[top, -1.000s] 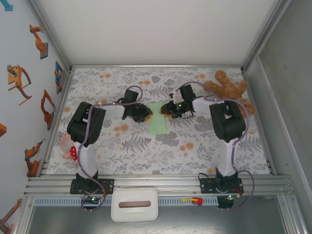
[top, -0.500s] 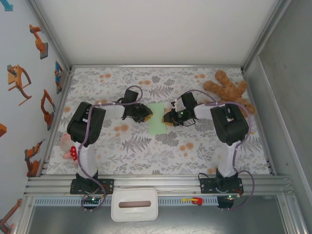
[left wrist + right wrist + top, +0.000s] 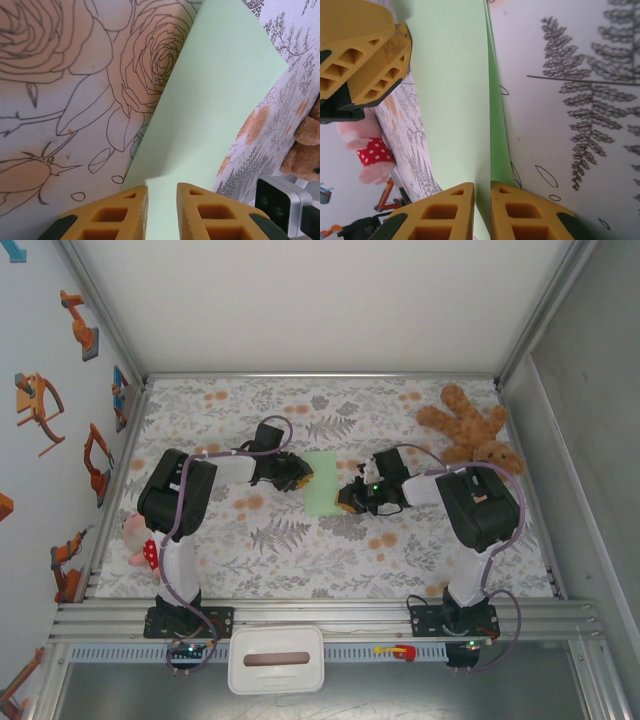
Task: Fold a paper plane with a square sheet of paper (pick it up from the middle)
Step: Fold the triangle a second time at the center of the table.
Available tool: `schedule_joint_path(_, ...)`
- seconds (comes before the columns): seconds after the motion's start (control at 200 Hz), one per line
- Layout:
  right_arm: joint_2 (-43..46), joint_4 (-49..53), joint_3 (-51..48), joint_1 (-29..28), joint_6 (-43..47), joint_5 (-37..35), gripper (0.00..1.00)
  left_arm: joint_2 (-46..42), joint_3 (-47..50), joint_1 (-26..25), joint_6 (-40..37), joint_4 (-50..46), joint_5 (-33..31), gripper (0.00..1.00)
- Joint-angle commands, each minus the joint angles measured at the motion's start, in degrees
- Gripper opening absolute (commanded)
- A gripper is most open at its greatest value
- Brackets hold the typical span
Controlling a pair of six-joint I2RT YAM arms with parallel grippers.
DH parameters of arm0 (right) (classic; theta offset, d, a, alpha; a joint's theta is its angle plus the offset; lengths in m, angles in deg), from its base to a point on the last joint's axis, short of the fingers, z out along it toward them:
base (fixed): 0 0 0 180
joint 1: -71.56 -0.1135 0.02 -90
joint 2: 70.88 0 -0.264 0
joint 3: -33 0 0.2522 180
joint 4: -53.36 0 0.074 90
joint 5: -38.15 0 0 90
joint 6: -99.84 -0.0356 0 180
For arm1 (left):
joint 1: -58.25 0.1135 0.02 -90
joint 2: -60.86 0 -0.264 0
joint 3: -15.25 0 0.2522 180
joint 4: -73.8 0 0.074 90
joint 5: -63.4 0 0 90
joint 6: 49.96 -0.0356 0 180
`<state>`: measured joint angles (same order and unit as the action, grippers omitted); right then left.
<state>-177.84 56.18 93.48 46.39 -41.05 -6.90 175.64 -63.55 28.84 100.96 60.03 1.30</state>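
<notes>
Robot-manipulation test cell in a laboratory. Two arms are bolted to an aluminium extrusion rail at the near edge of a table covered with a floral-print cloth. White panel walls enclose the workspace; robot-arm stickers decorate the left wall.

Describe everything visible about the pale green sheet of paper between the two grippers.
The pale mint-green paper sheet is thin, plain and unprinted. It appears as a narrow upright rectangle from above, apparently folded in half, and lies on the floral tablecloth near the table's middle. The left gripper's yellow fingers stand part open at the sheet's left edge. The right gripper closes on its right edge, where two layers show, the lower looking darker green.
</notes>
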Motion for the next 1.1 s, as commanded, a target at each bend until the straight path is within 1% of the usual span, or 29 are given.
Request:
schedule_joint_path(0.0, 1.7, -3.9, -1.1, -0.4, -4.0, -2.6, 0.14, 2.8, 1.8, 0.2, -0.1, -6.4, -2.2, 0.24)
schedule_joint_path(0.531, 3.8, -6.3, -5.1, -1.1, -7.6, -2.7, 0.13, 2.7, 1.6, 0.2, -0.1, -6.3, -2.1, 0.24)
schedule_joint_path(0.681, 3.8, -6.5, -4.9, -1.3, -8.3, -2.9, 0.08, 2.6, 0.3, 0.2, -0.5, -7.4, -1.6, 0.24)
schedule_joint_path(0.831, 5.5, -6.0, -5.0, -1.2, -8.4, -4.1, 0.0, 0.9, -1.7, 0.2, -1.7, -7.4, -0.6, 0.24)
schedule_joint_path(0.982, 7.6, -3.9, -5.0, -1.2, -7.7, -5.0, 0.0, -1.3, -4.0, 0.5, -5.2, -5.7, 0.3, 0.25)
schedule_joint_path(1.097, 8.2, -2.8, -5.0, -1.2, -7.4, -4.7, 0.0, -0.7, -6.1, 0.7, -7.2, -7.4, -0.4, 0.24)
